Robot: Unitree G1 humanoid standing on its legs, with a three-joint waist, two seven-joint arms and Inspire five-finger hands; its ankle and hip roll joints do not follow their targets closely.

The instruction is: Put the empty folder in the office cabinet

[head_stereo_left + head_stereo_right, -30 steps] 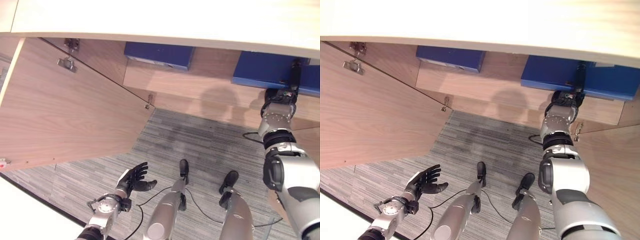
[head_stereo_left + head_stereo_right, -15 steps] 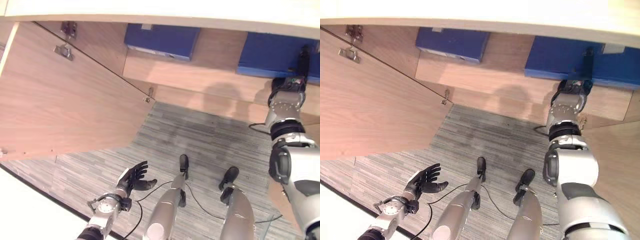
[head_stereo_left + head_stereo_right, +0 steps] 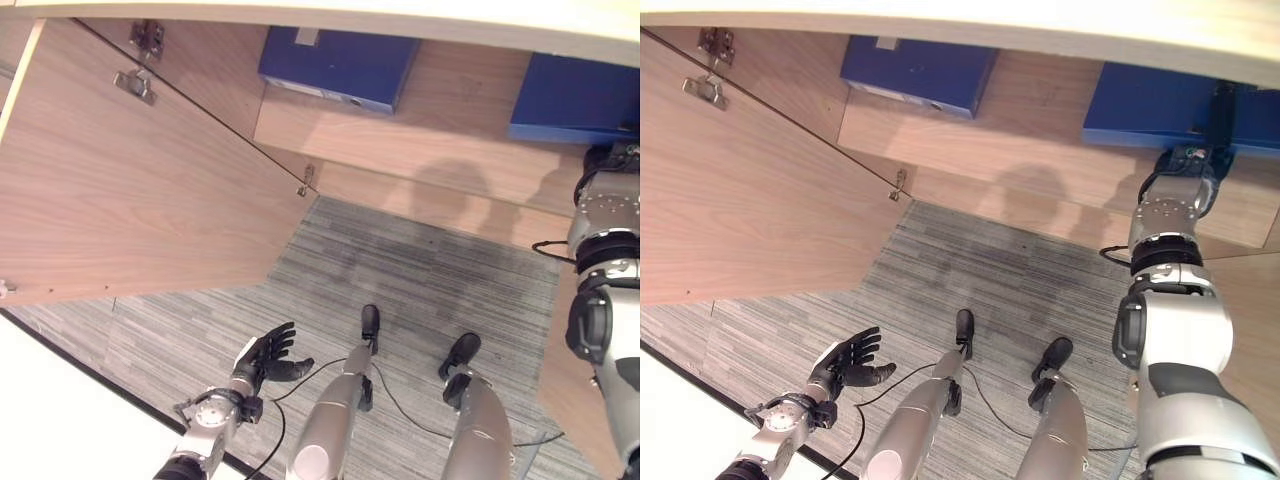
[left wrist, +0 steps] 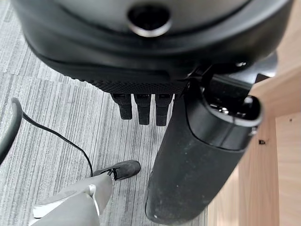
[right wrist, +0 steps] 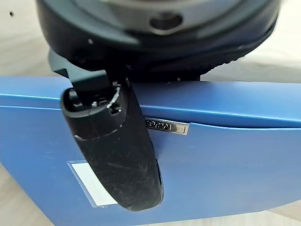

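A blue folder (image 3: 1145,105) lies flat on the wooden shelf (image 3: 1040,130) of the office cabinet, at the right. My right hand (image 3: 1188,168) reaches up to its front edge. In the right wrist view the thumb (image 5: 117,150) lies pressed across the folder's blue cover (image 5: 225,165) beside a white label, and the fingers are hidden behind the folder. My left hand (image 3: 265,355) hangs low over the carpet, open and holding nothing, with straight fingers (image 4: 141,108).
A second blue folder (image 3: 340,65) lies on the same shelf further left. The cabinet's left door (image 3: 120,200) stands wide open with hinges (image 3: 135,85) showing. A right door panel (image 3: 1250,320) is beside my right arm. The pale cabinet top (image 3: 320,10) overhangs. Grey carpet (image 3: 400,270) lies below.
The camera has shifted. My right hand and the folder have moved a little to the right along the shelf. The left hand has stayed still.
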